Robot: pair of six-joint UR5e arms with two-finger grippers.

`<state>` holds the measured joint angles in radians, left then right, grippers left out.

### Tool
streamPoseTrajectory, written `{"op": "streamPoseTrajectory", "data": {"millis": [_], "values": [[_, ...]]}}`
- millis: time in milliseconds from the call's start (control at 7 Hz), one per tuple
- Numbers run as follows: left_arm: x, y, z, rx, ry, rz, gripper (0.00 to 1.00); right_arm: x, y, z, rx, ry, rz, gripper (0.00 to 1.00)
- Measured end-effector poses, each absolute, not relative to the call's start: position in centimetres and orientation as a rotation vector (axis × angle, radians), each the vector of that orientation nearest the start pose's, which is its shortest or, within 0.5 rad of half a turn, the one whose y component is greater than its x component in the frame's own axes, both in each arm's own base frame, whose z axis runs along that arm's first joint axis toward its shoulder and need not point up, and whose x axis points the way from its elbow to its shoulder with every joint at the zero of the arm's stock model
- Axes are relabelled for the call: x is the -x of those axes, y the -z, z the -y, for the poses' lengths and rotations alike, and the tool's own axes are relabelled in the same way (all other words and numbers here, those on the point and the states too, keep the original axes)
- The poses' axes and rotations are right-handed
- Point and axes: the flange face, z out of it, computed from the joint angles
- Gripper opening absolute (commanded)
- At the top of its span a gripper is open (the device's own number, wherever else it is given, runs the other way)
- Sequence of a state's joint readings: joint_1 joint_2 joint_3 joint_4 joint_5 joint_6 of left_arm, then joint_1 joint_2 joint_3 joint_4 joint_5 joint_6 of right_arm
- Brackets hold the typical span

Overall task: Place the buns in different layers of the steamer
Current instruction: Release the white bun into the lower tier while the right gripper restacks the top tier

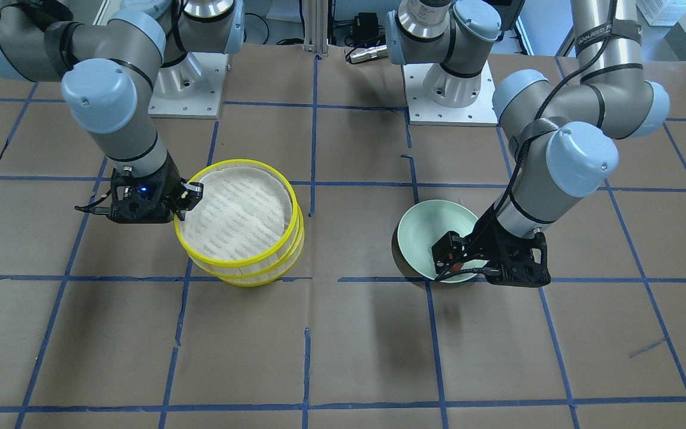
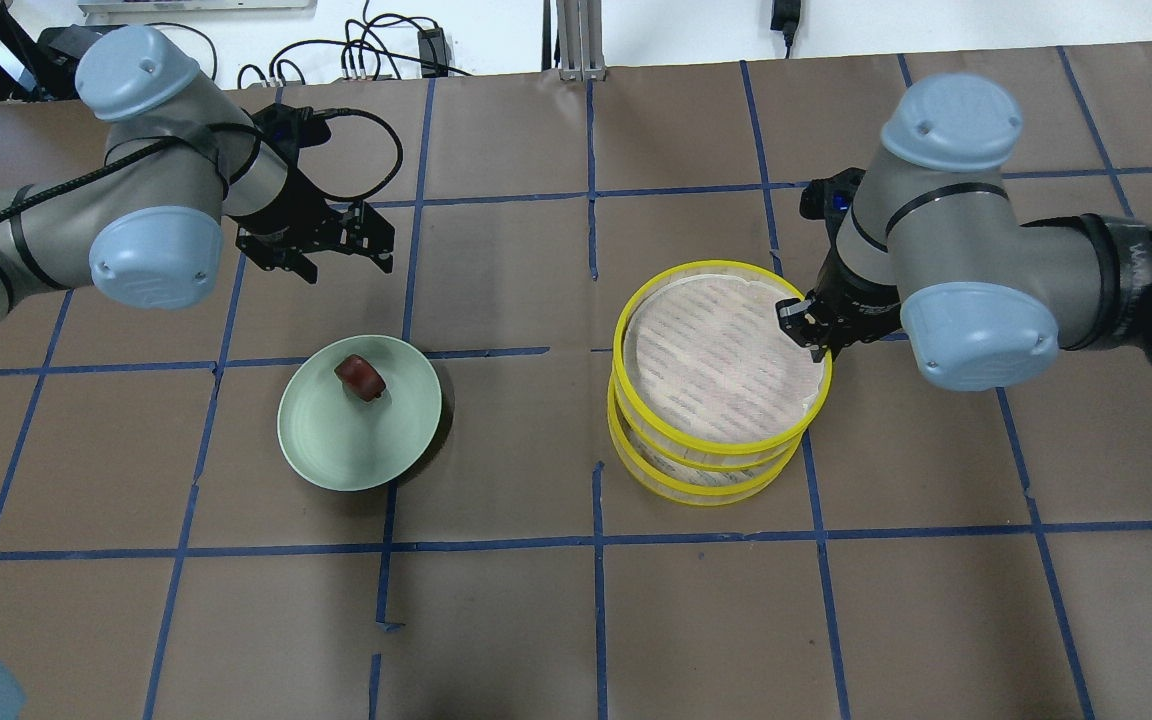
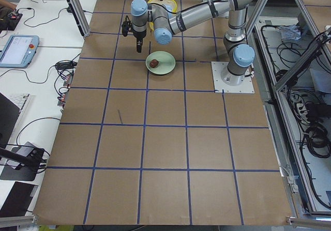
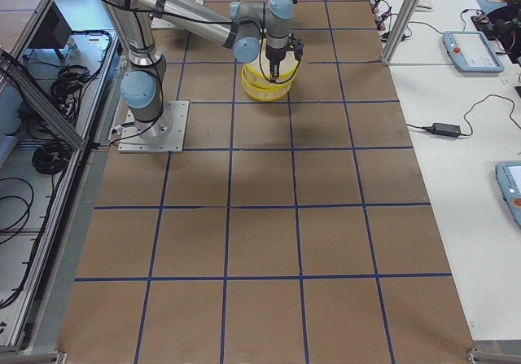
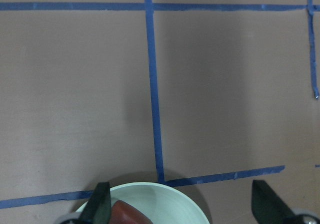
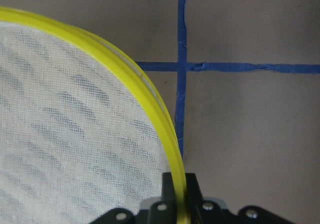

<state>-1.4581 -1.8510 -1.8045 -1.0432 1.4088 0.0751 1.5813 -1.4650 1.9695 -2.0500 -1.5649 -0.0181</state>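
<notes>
The steamer (image 2: 716, 400) stands right of centre, with yellow rims and a white liner. Its top tier (image 1: 237, 214) sits tilted and offset over the lower tier. My right gripper (image 2: 804, 325) is shut on the top tier's yellow rim (image 6: 170, 149), one finger on each side. The reddish-brown bun (image 2: 360, 377) lies on the pale green plate (image 2: 356, 450). My left gripper (image 2: 348, 262) is open and empty, hovering over the plate's far edge; the bun shows between its fingers (image 5: 100, 204) in the left wrist view. The white bun is out of view.
The table is brown paper with a blue tape grid (image 2: 591, 540). Both arm bases (image 1: 450, 89) stand at the robot's side. Cables and a power brick (image 2: 431, 45) lie past the far edge.
</notes>
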Motion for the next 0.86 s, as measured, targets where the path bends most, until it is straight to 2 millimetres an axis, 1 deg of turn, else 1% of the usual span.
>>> {"op": "streamPoseTrajectory", "data": {"millis": [143, 286, 429, 714, 857], "values": [[8.7, -25.5, 55.8, 0.125, -0.053, -3.293, 1.00, -14.7, -29.1, 48.3, 0.047, -0.037, -3.139, 0.04], [8.7, -23.4, 54.6, 0.164, -0.132, -3.286, 1.00, -14.9, -28.9, 48.2, 0.050, -0.038, -3.144, 0.04], [8.7, -22.0, 54.3, 0.198, -0.180, -3.280, 1.00, -14.9, -28.9, 48.2, 0.051, -0.037, -3.158, 0.04], [8.3, -20.3, 54.5, 0.228, -0.220, -3.235, 1.00, -14.7, -28.6, 48.0, 0.055, -0.045, -3.181, 0.04], [8.1, -20.0, 54.5, 0.230, -0.228, -3.215, 1.00, -14.7, -28.3, 47.7, 0.058, -0.056, -3.183, 0.04]]}}
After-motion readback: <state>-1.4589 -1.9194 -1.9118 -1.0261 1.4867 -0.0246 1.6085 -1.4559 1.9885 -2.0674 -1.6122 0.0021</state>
